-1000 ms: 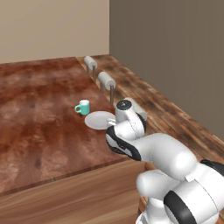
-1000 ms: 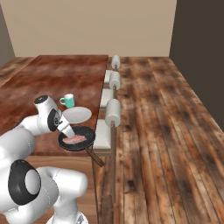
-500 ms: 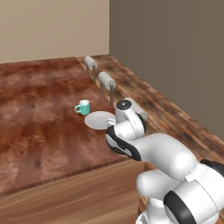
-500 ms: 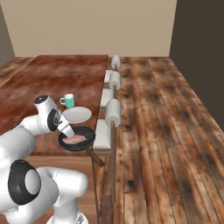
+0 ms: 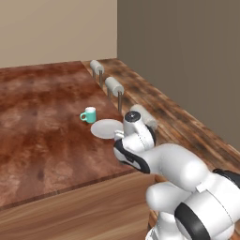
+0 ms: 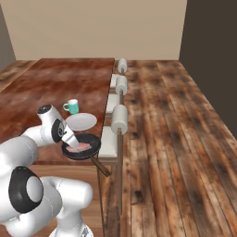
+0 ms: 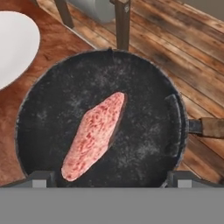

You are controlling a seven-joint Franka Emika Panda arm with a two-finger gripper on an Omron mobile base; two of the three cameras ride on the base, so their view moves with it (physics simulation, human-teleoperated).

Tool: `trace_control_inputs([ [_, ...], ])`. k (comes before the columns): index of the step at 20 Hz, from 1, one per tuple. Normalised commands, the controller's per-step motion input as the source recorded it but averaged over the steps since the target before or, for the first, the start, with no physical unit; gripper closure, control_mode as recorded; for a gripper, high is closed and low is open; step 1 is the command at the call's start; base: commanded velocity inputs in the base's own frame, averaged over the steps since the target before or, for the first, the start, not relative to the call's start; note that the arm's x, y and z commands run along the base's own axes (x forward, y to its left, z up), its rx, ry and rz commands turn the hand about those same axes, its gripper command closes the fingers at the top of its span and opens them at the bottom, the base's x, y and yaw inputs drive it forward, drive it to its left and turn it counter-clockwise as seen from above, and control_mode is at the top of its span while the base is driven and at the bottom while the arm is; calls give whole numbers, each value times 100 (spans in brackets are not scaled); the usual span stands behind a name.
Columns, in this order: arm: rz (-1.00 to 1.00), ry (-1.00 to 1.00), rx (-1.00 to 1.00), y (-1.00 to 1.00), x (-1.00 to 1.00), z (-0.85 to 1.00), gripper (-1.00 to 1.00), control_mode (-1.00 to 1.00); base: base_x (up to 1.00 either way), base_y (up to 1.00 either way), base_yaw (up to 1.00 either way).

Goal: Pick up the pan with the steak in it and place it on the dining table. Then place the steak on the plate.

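One pan [image 6: 82,147], black, round, wooden handle, sits at the dining table [image 6: 41,88] near-right corner, its handle running out past the table's right edge over the floor. One steak [image 7: 94,135] lies inside it, long axis slanting across the pan floor, roughly square to the handle line. One gripper [image 7: 109,178] hangs directly above the pan, fingers [image 7: 40,178] set wide apart at either side of the near rim, clamped on nothing. One plate [image 6: 81,121], white, lies just beside the pan toward the table's middle, with a teal mug [image 6: 71,106] beyond it. Judged next: descend straight onto the steak, then carry it the short way over to the plate.
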Motion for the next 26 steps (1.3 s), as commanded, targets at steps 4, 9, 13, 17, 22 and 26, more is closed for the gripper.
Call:
trace_control_inputs([
  [4,0,0,0,0,10,-17,-100,-100,0,0,0],
  [9,-2,0,0,-1,21,-13,-100,-100,0,0,0],
  [13,-3,0,0,0,21,-14,-100,-100,0,0,0],
  [17,-3,0,0,0,17,-15,-100,-100,0,0,0],
  [22,-3,0,0,0,14,-14,-100,-100,0,0,0],
  [26,-2,1,0,0,13,-12,-100,-100,0,0,0],
])
